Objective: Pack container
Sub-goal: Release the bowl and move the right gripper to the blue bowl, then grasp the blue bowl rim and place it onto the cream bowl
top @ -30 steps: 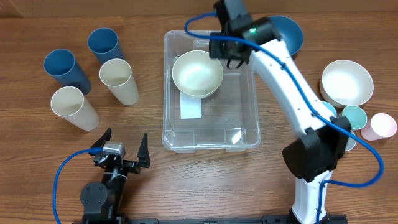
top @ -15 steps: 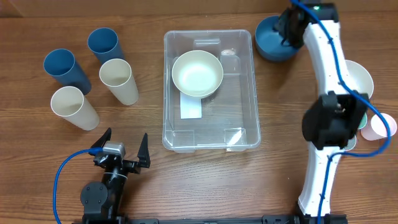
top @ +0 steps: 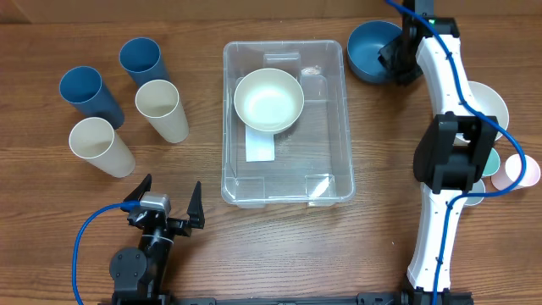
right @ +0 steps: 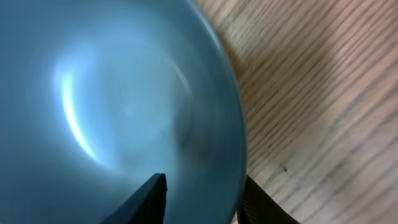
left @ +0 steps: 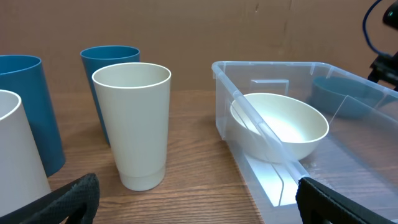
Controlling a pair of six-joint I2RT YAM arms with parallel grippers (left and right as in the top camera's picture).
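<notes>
The clear container (top: pixel 284 196) stands mid-table with a white label on its base and a cream bowl (top: pixel 268 99) inside at its far end. A blue bowl (top: pixel 371 51) sits on the table just right of the container's far corner. My right gripper (top: pixel 400 63) is at that bowl's right rim. In the right wrist view the gripper (right: pixel 202 199) is open, one finger inside the blue bowl (right: pixel 112 93) and one outside its rim. My left gripper (top: pixel 168 203) is open and empty near the front edge. The left wrist view (left: pixel 199 205) shows the container (left: pixel 273 65) and cream bowl (left: pixel 280 124) ahead.
Two blue cups (top: pixel 82 91) (top: pixel 140 61) and two cream cups (top: pixel 161 108) (top: pixel 100 146) stand at the left. A white bowl (top: pixel 472 112), a teal cup (top: pixel 483 159) and a pink cup (top: pixel 517 172) sit at the right edge.
My right arm has swung from over the container's far end to the blue bowl at the back right and is closing on its rim. The left arm has not moved.
</notes>
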